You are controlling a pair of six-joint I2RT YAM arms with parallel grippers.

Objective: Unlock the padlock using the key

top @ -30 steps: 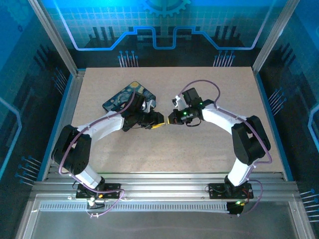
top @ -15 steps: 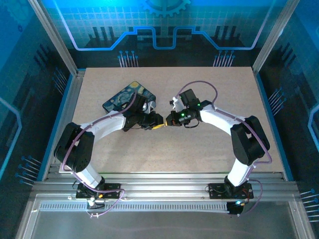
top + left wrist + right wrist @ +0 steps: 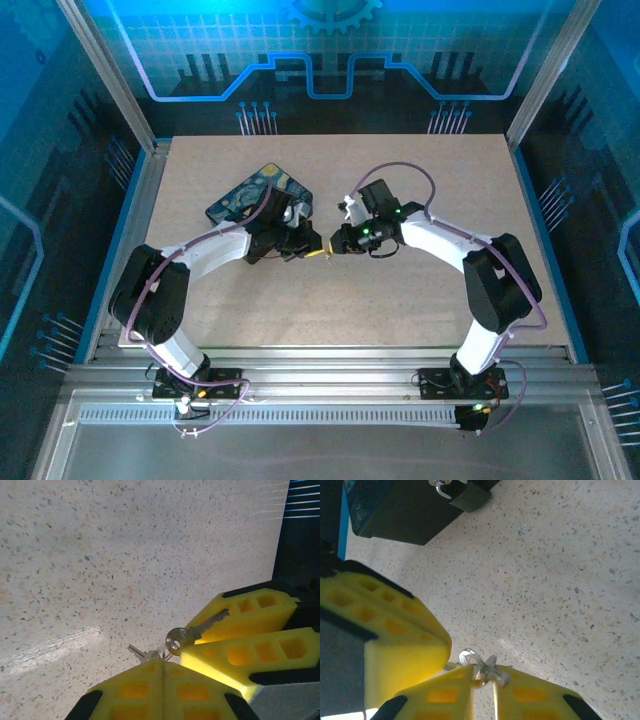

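Left end effector [image 3: 162,664]: closed, its yellow fingers pressed flat together along one seam. The ring end of the key [image 3: 200,627] is pinched at their tips, as seen from the left wrist.
Right end effector [image 3: 482,674]: narrow, its two yellow fingers parted by a thin slit. Silvery metal of the key ring is seen at the mouth of that slit; whether it is pressed cannot be told.
Meeting point: both end effectors are brought tip to tip over the worktop [image 3: 420,300], near its middle in the top view.
Key position: the round head is held just beside the left fingertips. The blade is pointed up and to the right, along the gap between the other end effector's fingers [image 3: 240,607]. A second, smaller key [image 3: 139,653] is seen poking out on the opposite side.
Padlock [image 3: 470,497]: a dark body with a silvery shackle, attached to the front side of the box [image 3: 395,515], well apart from the key.
Box surface: a blue and yellow print is shown in the top view.
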